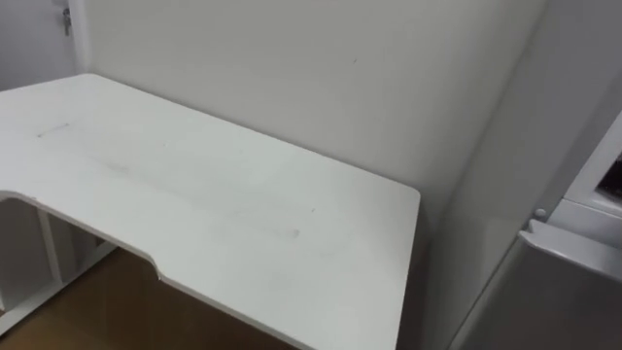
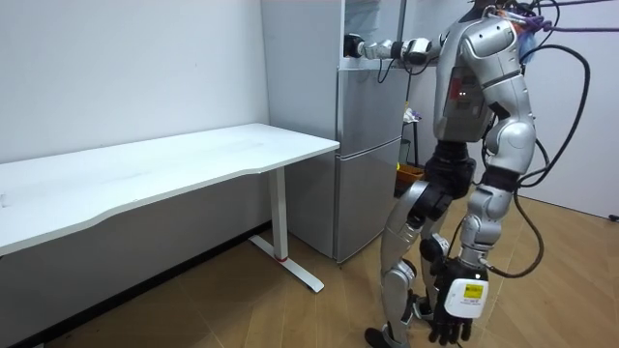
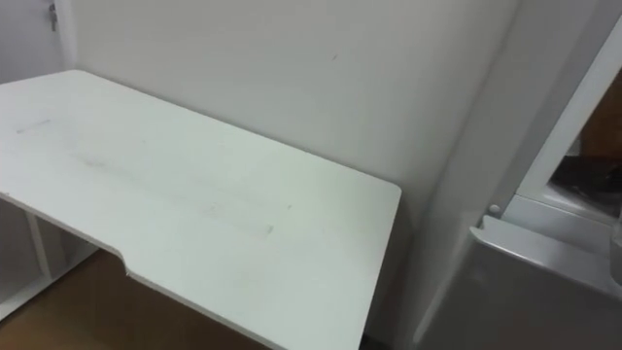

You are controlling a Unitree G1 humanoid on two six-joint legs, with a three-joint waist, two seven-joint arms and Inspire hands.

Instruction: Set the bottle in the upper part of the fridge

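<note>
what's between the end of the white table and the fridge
Nothing: a narrow bare gap separates the table from the side of the fridge, as seen in both eye views.

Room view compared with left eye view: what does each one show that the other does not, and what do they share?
Room view: the robot standing by the fridge, right hand raised to its upper part, left hand hanging open. Left eye view: faint marks on the table top and a small dark fitting at top left. Both: the white table, fridge, wall and wood floor.
</note>
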